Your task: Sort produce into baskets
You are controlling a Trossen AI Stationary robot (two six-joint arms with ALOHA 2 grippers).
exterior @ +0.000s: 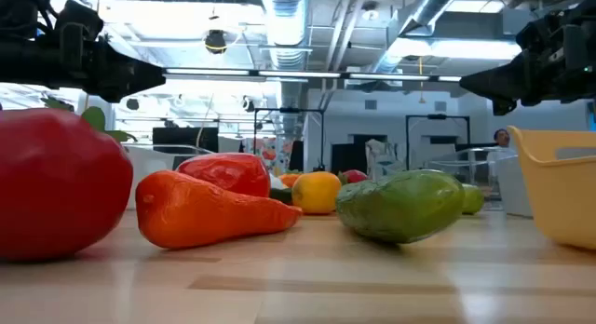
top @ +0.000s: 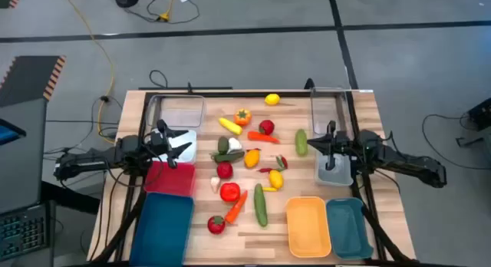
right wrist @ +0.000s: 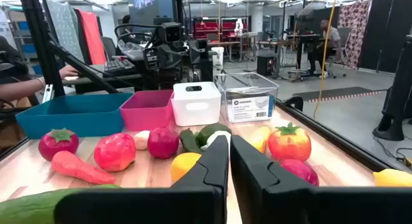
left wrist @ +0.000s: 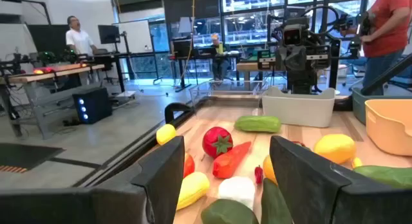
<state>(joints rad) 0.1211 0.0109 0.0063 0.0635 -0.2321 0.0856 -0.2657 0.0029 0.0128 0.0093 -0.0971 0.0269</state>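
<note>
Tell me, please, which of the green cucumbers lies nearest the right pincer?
The cucumber lying beside the grey basket, just left of the right pincer; the other cucumber lies nearer the orange basket.

The tabletop [top: 383, 144] is pale wood, planked and smooth with a light sheen. The produce [exterior: 214, 208] looks like moulded plastic: the carrot [exterior: 200, 212] and tomato [exterior: 56, 180] are glossy, the cucumber [exterior: 400, 205] duller (faintly mottled). The baskets are plastic too: a clear one [right wrist: 248, 95], a white one [right wrist: 196, 103] and a pink one [right wrist: 147, 108], matt. Both hands [left wrist: 225, 185] [right wrist: 228, 166] are matt black.
</note>
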